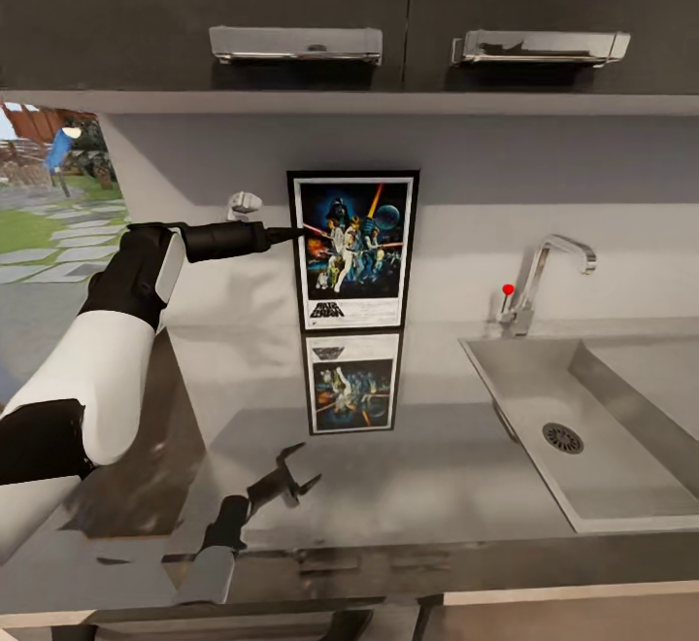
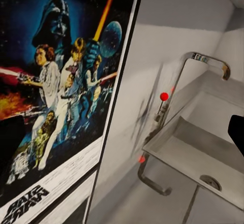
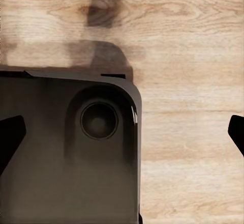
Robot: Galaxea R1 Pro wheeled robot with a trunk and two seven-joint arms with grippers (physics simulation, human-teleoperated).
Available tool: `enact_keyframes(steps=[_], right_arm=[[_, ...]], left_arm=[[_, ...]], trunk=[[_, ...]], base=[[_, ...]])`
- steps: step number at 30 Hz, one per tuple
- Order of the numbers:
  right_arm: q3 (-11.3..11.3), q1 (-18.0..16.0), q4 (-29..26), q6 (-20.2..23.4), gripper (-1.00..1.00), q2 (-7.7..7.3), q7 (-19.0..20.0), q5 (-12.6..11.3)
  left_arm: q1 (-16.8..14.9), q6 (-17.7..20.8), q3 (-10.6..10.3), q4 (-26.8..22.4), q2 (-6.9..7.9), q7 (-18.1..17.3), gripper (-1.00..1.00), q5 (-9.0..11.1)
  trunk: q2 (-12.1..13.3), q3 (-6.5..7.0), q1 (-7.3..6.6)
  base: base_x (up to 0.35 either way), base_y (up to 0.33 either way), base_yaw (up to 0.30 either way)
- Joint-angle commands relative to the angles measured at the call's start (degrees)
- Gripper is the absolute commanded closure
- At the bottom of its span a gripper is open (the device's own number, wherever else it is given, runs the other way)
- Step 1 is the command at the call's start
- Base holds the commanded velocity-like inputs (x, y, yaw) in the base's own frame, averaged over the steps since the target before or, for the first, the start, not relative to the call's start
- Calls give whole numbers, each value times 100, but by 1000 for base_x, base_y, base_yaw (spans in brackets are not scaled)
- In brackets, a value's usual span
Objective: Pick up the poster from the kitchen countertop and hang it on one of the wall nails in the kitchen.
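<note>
While the upright rectangular Star Wars poster with thin black frame and white border [image 1: 354,250] stands on its short lower edge at the back of the long glossy grey metallic kitchen countertop [image 1: 427,466], leaning flat against the pale grey wall, the left gripper [image 1: 287,233] is held level at the poster's left edge, about the upper middle of its height. The long axis of the poster is vertical, and the black fingers point horizontally toward it, so the approach comes from the side, across the long axis. In the head view the tip seems to touch or almost touch the frame, but whether the fingers are apart or closed on the edge cannot be told; the left wrist view looks very close along the artwork and shows no clear grip. The left arm is plainly the nearer one. The right gripper [image 3: 122,132] hangs low over a pale wooden floor [image 3: 188,81] with a dark robot base part [image 3: 66,152] below it, its dark fingertips wide apart and holding nothing. To the right of the poster lie the inset steel sink [image 1: 602,427] and the chrome tap [image 1: 544,277], well apart from it. A wall nail is not to be made out.
</note>
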Motion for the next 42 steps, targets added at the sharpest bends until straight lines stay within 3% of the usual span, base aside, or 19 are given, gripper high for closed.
enact_keyframes(steps=[1, 10, 32, 42], right_arm=[[2, 3, -9, -6, -100, -1, 0, -1], [2, 3, -9, -6, -100, -1, 0, -1], [2, 2, -9, -7, -100, -1, 0, -1], [2, 1, -9, -15, -100, -1, 0, 41]], left_arm=[[-4, 49, 11, -1, -2, -18, -100, 1], [-4, 49, -6, -4, -4, -10, -100, -4], [-4, 49, 18, -4, -4, 0, -100, -19], [-4, 49, -13, -21, -5, 116, -100, -28]], trunk=[[39, 14, -22], [400, 175, -220], [400, 173, -220], [400, 100, -220]], base=[[6, 0, 0], [1, 0, 0], [64, 0, 0], [2, 0, 0]])
